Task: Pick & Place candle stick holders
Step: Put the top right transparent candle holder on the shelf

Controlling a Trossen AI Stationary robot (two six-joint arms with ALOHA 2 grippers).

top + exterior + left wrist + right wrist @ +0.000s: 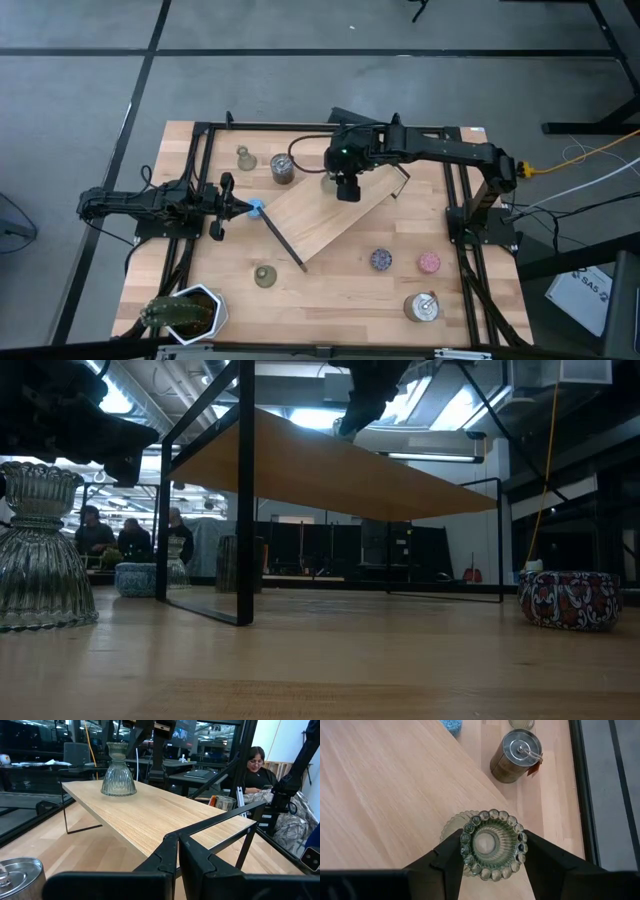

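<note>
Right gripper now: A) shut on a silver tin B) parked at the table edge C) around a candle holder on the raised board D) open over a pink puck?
C: the right wrist view shows the right gripper with a finger on each side of the ribbed candle holder standing on the board.

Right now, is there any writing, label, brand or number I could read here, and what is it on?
"SA5": on the white box on the floor beside the table; the rest of its print is too small to read.
Tag tied to the silver tin: nothing on it can be read.
The candle stick holder gripped by the right tool: no writing.
Nothing else is readable.
</note>
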